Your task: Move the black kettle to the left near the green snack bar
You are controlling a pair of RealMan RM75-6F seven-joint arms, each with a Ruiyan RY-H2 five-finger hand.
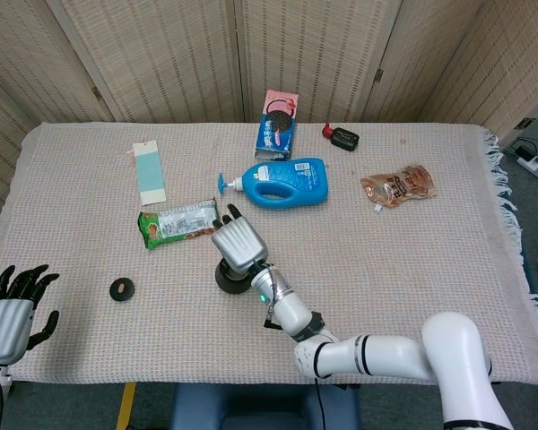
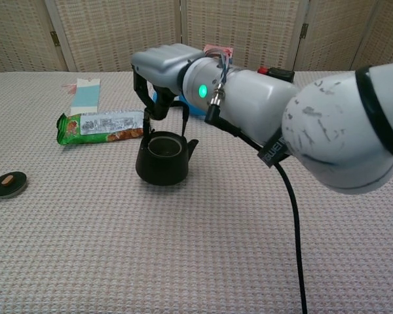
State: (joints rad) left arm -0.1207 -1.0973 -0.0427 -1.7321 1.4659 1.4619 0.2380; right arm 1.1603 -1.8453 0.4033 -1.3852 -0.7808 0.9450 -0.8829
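Observation:
The black kettle [image 2: 162,159] [image 1: 229,278] sits low at the cloth, just right of and below the green snack bar [image 2: 102,126] [image 1: 178,222]. My right hand [image 2: 162,69] [image 1: 238,243] is directly above it, fingers curled around the kettle's upright handle. Whether the kettle's base touches the cloth I cannot tell. The kettle has no lid on and its spout points right. My left hand [image 1: 13,307] hangs open off the table's front left corner, holding nothing.
A small black lid [image 2: 7,184] [image 1: 121,288] lies at the front left. A blue detergent bottle [image 1: 280,182], a cookie box [image 1: 278,124], a teal card [image 1: 149,172], a black-and-red item [image 1: 342,137] and an orange pouch [image 1: 399,185] lie further back.

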